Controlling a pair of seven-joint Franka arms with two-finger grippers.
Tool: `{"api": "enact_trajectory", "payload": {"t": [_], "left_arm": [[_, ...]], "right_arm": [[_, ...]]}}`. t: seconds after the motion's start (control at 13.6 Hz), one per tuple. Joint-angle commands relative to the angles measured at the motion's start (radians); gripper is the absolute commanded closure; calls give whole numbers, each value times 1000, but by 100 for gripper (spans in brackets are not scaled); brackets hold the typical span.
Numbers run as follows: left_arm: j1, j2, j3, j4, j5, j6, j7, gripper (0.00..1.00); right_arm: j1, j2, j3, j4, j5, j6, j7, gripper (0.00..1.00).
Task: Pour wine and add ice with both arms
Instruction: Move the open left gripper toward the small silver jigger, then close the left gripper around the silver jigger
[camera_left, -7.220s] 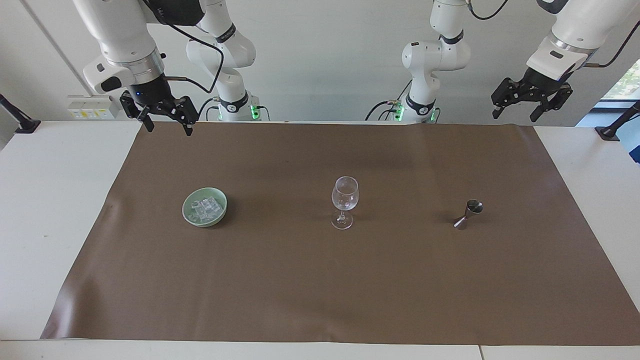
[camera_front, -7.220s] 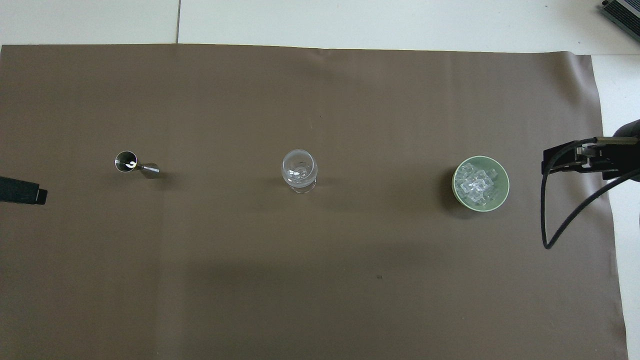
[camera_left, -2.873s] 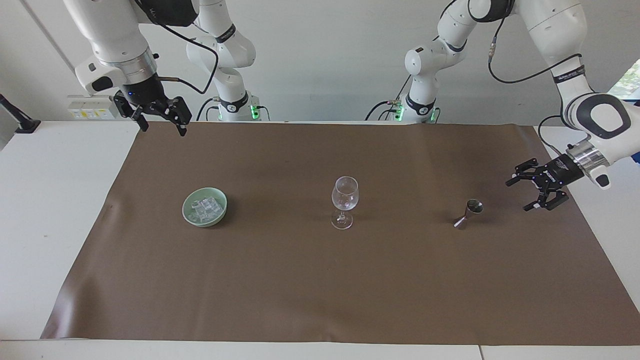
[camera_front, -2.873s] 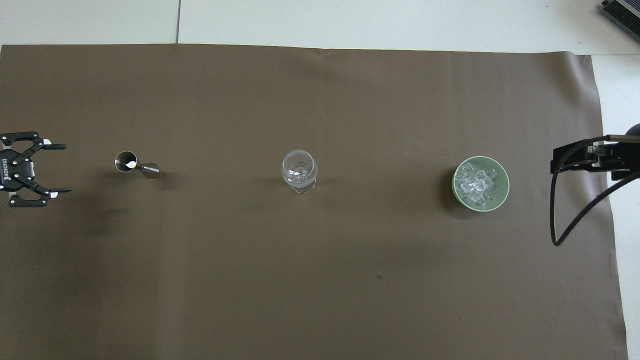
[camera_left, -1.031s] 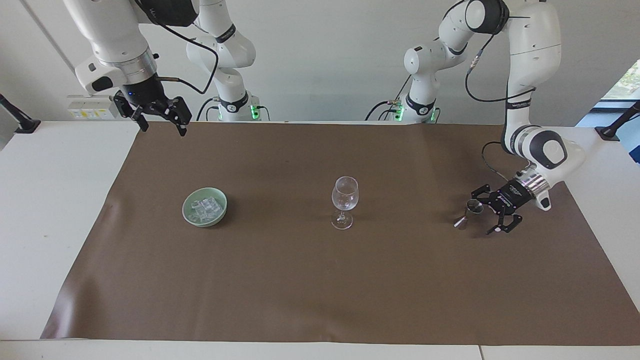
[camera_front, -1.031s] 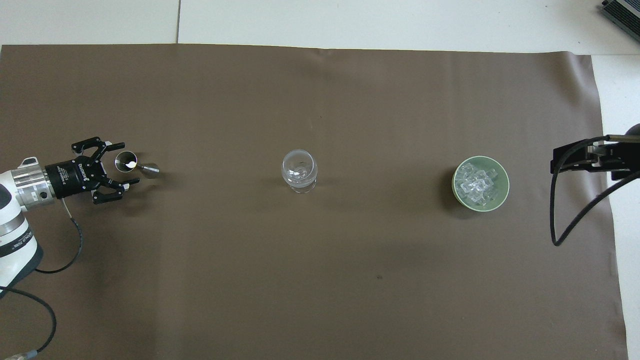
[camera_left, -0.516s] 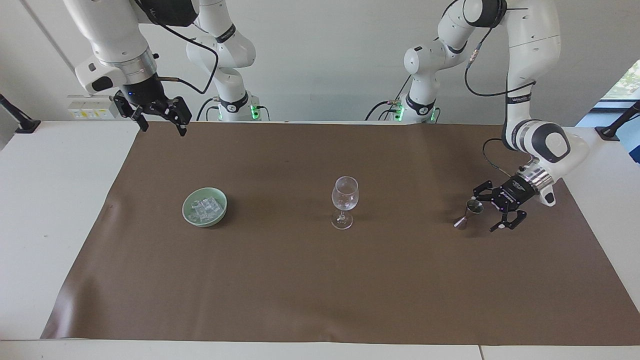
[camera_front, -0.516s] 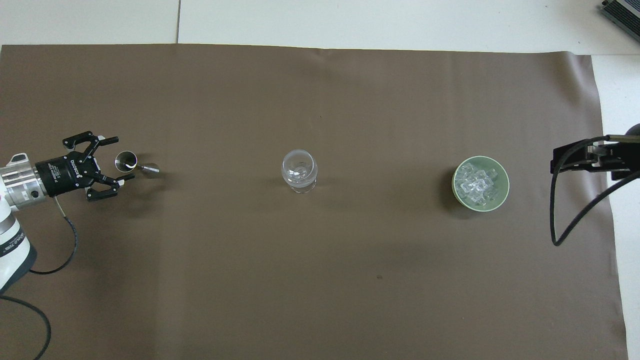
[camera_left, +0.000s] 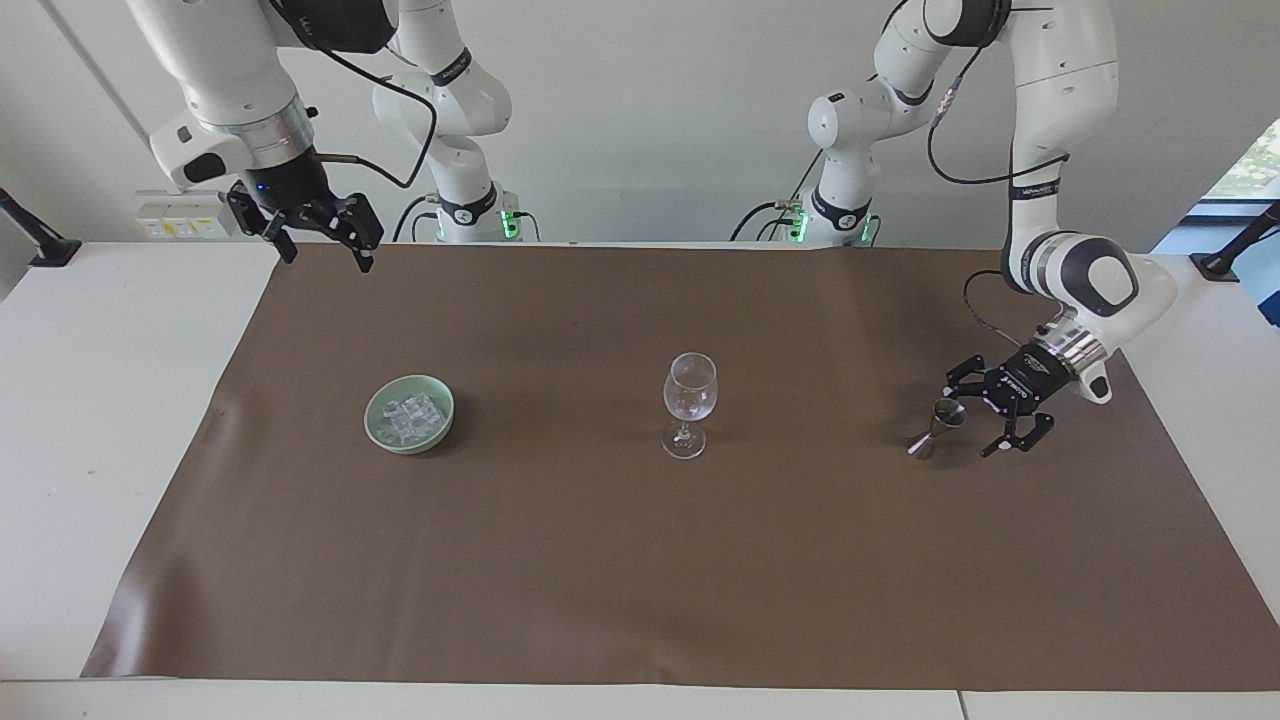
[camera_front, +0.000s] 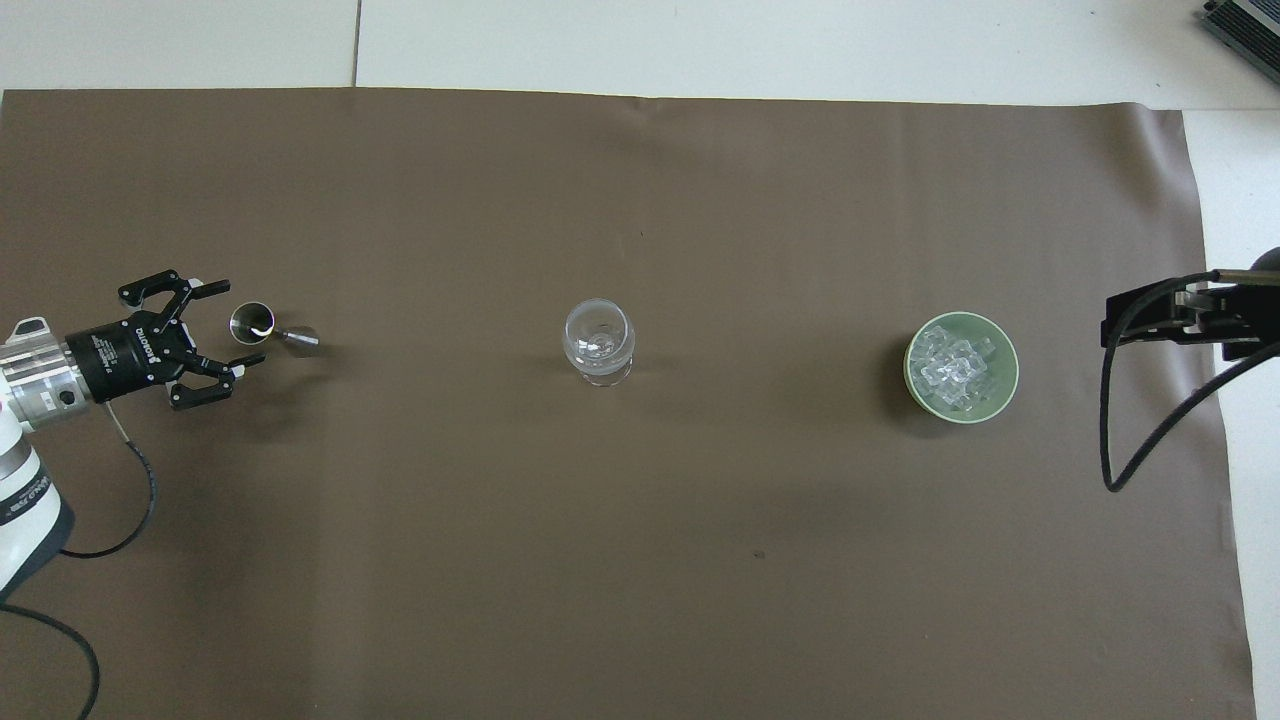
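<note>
The ice (camera_left: 409, 417) lies heaped as clear cubes in a green bowl (camera_left: 376, 425) at the left centre of the facing view, on the brown mat (camera_left: 640, 580) that covers the tabletop (camera_left: 90, 400); in the overhead view the same ice (camera_front: 952, 365) and bowl (camera_front: 1008, 372) sit at the right centre. An empty wine glass (camera_left: 689, 404) stands upright at the middle of the frame, and a small metal jigger (camera_left: 937, 427) stands at the right centre, its cup seeming to lean a little toward the left arm's end of the tabletop. The left arm comes down from the upper right of the facing view, bends sharply at its white wrist and turns its forearm nearly level, so that the left hand (camera_left: 982, 417) points sideways at the jigger from just beside it, low over the mat; its fingers stand wide apart, one on either side of the jigger's cup without touching it, and the overhead view shows the same spread left hand (camera_front: 232, 325) at the left edge. The right arm hangs at the upper left of the facing view, its right hand (camera_left: 328, 255) pointing down over the mat's edge, fingers wide, holding nothing
</note>
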Motion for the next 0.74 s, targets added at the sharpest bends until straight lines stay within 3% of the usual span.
{"api": "enact_trajectory", "payload": {"t": [0.0, 0.66], "left_arm": [[-13, 4, 8, -22, -51, 56, 25, 0], [-64, 6, 4, -37, -49, 21, 131, 0]], "right_arm": [[-14, -5, 6, 2, 19, -4, 4, 0], [-14, -5, 6, 3, 19, -4, 4, 0]]}}
